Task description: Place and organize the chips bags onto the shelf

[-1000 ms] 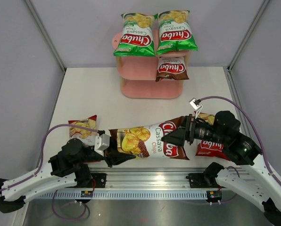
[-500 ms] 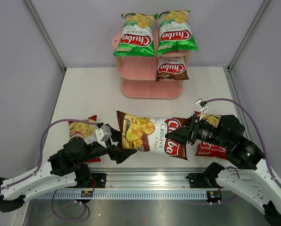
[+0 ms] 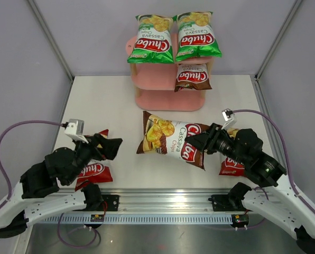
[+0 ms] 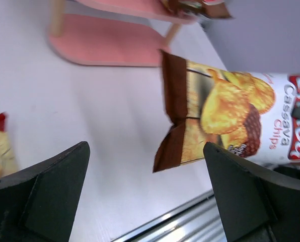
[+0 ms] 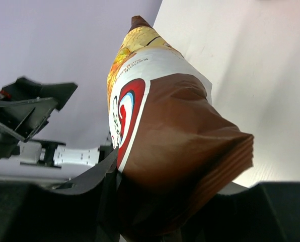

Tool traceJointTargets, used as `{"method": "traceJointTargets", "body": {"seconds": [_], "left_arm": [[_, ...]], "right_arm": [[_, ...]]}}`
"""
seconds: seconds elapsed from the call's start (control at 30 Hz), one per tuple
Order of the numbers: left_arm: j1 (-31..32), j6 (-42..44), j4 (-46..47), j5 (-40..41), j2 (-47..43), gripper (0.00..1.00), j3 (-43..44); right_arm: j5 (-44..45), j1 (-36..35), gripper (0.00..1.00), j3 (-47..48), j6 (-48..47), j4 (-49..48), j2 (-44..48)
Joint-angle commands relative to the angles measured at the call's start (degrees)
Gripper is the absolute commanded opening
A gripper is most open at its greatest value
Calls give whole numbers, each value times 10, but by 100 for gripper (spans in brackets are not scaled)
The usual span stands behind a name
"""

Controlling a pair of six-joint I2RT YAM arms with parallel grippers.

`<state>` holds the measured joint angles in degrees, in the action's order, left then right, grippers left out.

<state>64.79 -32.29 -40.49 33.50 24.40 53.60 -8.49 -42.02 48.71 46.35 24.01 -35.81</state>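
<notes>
1. So, the right gripper [image 3: 201,143] is clamped tight on one short end of a brown bag [image 3: 170,138]. The right wrist view shows that crimped end squashed between the jaws.
2. That bag is held in the air over the middle of the table [image 3: 102,103], with its free end pointing to roughly 10 o'clock. That end doesn't touch the surface.
3. The left gripper [image 3: 110,147] is spread wide with nothing in it. In the left wrist view the brown bag's free end sits beyond the fingertips, clear of both.
4. That gripper hangs over a red bag [image 3: 94,170] lying flat at about 8 o'clock on the table.
5. The other red bag [image 3: 231,165] lies at about 4 o'clock, mostly hidden under the right arm.
6. The shelf [image 3: 156,79] is at 12 o'clock, up against the back wall.
7. Two green bags [image 3: 151,39] stand side by side on its top board, logos facing out.
8. A second brown bag [image 3: 193,76] is on the middle board at its right end, below the right-hand green one. The left half of that board is bare pink.
</notes>
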Motion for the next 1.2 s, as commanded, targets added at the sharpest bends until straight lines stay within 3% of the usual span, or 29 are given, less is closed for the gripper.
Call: {"method": "traceJointTargets", "body": {"seconds": [0.0,0.27,0.57,1.03,1.17], "left_arm": [[1,-105,-202,189,29,99,54],[2,-8,-242,228,71,99,128],[-6,21,-172,231,39,99,86],[-38,11,-163,224,-39,99,62],[-42,17,-161,222,-46,99,55]], "right_arm": [[97,-4,0,-14,63,-141,-7],[211,-4,0,-23,141,-282,-80],[318,-4,0,-31,210,-416,-192],[371,-6,0,60,264,-506,-356],[433,-22,0,78,278,-520,-406]]}}
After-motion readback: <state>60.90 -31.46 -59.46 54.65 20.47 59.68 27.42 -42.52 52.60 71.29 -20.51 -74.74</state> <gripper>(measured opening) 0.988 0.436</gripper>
